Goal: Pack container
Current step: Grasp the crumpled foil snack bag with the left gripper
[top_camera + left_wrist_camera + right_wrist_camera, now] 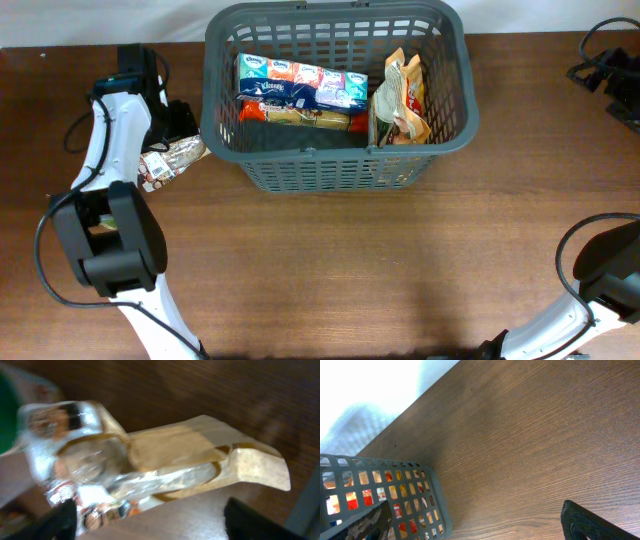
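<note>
Quantity: one basket. Contents: one tissue multipack, one red packet, one snack bag. Outside: one wrapped packet.

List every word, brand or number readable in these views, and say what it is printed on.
Only "Kleenex" can be read clearly in these views.
Tissue multipack in the basket: blue logos, reading "Kleenex".
Red-and-yellow pack beside it: print too small.
Orange snack bag: print too small.
Shiny packet left of the basket: print blurred.

The packet is blurred; the container is cut off.
</note>
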Robot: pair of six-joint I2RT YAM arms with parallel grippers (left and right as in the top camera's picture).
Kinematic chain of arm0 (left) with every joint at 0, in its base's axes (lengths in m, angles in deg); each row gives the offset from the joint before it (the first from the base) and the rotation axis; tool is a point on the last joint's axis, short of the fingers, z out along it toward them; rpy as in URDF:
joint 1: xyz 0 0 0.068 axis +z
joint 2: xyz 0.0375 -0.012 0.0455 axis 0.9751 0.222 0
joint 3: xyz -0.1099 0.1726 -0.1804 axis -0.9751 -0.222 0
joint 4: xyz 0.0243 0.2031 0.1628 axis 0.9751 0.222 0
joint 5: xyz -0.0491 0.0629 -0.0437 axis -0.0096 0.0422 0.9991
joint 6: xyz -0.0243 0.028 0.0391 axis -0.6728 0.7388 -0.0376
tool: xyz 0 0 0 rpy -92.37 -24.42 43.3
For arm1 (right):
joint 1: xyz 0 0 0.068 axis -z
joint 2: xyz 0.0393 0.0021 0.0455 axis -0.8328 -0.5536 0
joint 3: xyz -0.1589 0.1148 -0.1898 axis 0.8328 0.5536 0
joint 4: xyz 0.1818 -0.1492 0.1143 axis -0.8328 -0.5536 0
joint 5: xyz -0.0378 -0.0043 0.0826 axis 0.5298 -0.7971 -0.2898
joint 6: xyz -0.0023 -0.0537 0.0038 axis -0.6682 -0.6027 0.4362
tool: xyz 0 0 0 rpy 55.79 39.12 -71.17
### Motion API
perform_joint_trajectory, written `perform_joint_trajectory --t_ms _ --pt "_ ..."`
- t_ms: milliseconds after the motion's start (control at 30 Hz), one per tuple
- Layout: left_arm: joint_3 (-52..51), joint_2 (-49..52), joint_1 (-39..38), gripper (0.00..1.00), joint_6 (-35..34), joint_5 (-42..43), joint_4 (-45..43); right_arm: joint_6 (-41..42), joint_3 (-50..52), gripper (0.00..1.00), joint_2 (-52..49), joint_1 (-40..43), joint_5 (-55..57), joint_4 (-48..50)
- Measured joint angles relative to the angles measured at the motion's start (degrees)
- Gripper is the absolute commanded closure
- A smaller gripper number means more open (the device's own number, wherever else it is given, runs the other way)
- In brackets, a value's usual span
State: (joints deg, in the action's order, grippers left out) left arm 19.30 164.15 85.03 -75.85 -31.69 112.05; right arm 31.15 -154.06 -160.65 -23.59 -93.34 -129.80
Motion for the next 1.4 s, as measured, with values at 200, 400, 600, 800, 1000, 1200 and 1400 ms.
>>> perform_joint_trajectory --t_ms 200,400,600,800,1000,1200,1400 --pt "0.02 0.76 0.00 0.39 15.82 3.32 0.57 -0.04 0.00 0.01 0.00 0.00 0.00 0.00" --pt "0.02 0.76 0.00 0.40 33.66 -0.90 -3.52 -0.02 0.00 0.01 0.00 0.00 0.00 0.00" --pt "0.02 0.76 0.00 0.43 49.29 -2.89 -11.93 -0.02 0.00 0.01 0.00 0.00 0.00 -0.02" --pt "0.02 2.23 0.07 0.43 60.96 -3.21 -12.37 -0.07 0.00 0.01 -0.02 0.00 0.00 0.00" --pt "0.04 7.67 0.22 0.44 67.41 -3.78 -5.88 0.00 0.00 0.01 -0.02 0.00 0.00 -0.02" --pt "0.13 8.50 0.22 0.41 69.64 -4.26 -5.66 0.00 0.00 0.01 -0.02 0.00 0.00 -0.02" --pt "1.27 8.52 -0.24 0.41 70.29 -7.52 -3.06 -0.04 0.00 0.01 -0.02 0.00 0.00 0.00"
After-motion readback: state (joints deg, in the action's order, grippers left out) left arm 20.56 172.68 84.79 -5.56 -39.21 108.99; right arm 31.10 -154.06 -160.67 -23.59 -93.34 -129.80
